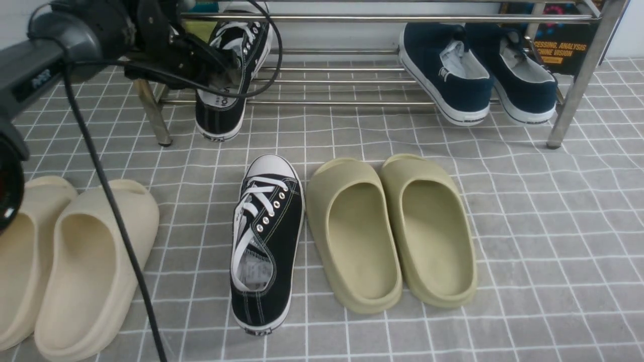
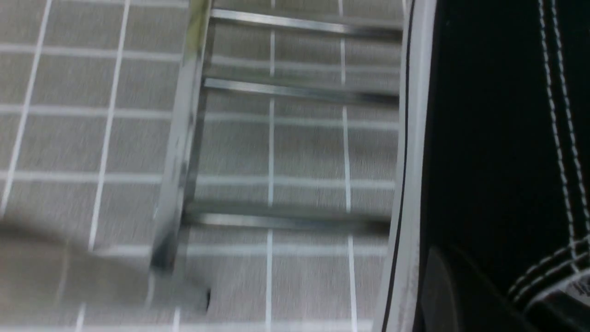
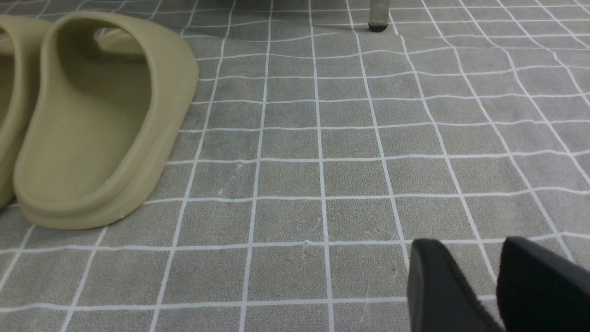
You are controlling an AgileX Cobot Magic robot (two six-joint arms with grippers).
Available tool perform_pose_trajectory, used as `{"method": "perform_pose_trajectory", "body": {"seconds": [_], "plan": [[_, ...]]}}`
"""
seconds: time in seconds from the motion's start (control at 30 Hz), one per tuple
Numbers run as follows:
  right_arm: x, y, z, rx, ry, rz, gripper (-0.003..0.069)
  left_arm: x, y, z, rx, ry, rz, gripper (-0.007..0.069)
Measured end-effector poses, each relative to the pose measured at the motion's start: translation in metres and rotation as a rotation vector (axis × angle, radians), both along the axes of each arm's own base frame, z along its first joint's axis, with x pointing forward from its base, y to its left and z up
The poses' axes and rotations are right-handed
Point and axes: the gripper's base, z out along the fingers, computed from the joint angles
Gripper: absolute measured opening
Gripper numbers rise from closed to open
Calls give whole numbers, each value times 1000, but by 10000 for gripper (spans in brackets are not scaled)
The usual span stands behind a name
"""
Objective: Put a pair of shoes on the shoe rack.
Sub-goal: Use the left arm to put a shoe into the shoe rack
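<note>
Front view, with both wrist views: you are looking at the left gripper [image 1: 227, 68] reaching in from the upper left, its jaws pressing together on the collar of one black canvas sneaker [image 1: 217, 118]. This sneaker is lying tilted on the lower rods at the left end of the metal shoe rack [image 1: 352, 18], its toe pointing up toward the back and its heel hanging over the front rod. In the left wrist view its white sole edge and stitched black side [image 2: 484, 138] are filling one side, with the rods [image 2: 295, 90] beside it; this view is blurring. The other black canvas sneaker [image 1: 266, 241] is resting on the grey tiled floor [image 3: 322, 161], toe toward the rack, just beside the olive foam slippers [image 1: 427, 231] and near the cream foam slippers [image 1: 85, 266]. The navy sneakers [image 1: 448, 75] are leaning on the rack's right end. The right gripper [image 3: 468, 246] is showing only in its own wrist view: its black fingers [image 3: 438, 286] are standing spread over bare floor, gripping nothing, well apart from the olive slipper [image 3: 101, 129].
</note>
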Motion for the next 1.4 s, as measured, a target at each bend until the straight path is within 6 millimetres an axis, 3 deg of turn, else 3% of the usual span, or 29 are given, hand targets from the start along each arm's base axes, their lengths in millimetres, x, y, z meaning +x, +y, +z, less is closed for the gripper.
{"method": "perform_pose_trajectory", "body": {"seconds": [0.07, 0.23, 0.27, 0.3, 0.33, 0.43, 0.5, 0.53, 0.57, 0.6, 0.7, 0.77, 0.83, 0.9, 0.93, 1.03, 1.17, 1.4], "plan": [[0, 0, 0, 0, 0, 0, 239, 3, 0, -2, -3, -23, 1, -3], [0, 0, 0, 0, 0, 0, 239, 11, -1, 2, -23, -114, 9, 141], [0, 0, 0, 0, 0, 0, 239, 12, -1, 6, -44, -149, 21, 227], [0, 0, 0, 0, 0, 0, 239, 12, -1, 7, -49, -152, 25, 236], [0, 0, 0, 0, 0, 0, 239, 11, -1, 11, -68, -158, 37, 304], [0, 0, 0, 0, 0, 0, 239, 2, 0, 22, -89, -102, 54, 371], [0, 0, 0, 0, 0, 0, 239, -6, 0, 31, -84, -63, 52, 381], [0, 0, 0, 0, 0, 0, 239, -24, 2, 52, -68, 1, 44, 381], [0, 0, 0, 0, 0, 0, 239, -24, 2, 52, -68, 1, 44, 381], [0, 0, 0, 0, 0, 0, 239, -41, 4, 71, -43, 39, 25, 372], [0, 0, 0, 0, 0, 0, 239, -72, 8, 103, 14, 104, -21, 322], [0, 0, 0, 0, 0, 0, 239, -83, 9, 109, 33, 145, -38, 286], [0, 0, 0, 0, 0, 0, 239, -90, 10, 109, 52, 210, -53, 230], [0, 0, 0, 0, 0, 0, 239, -89, 10, 94, 67, 283, -61, 140], [0, 0, 0, 0, 0, 0, 239, -88, 10, 91, 68, 289, -61, 132], [0, 0, 0, 0, 0, 0, 239, -72, 8, 52, 76, 334, -65, -14], [0, 0, 0, 0, 0, 0, 239, -49, 5, 14, 46, 321, -34, -13], [0, 0, 0, 0, 0, 0, 239, -29, 2, -3, -20, 221, 14, -13]]}}
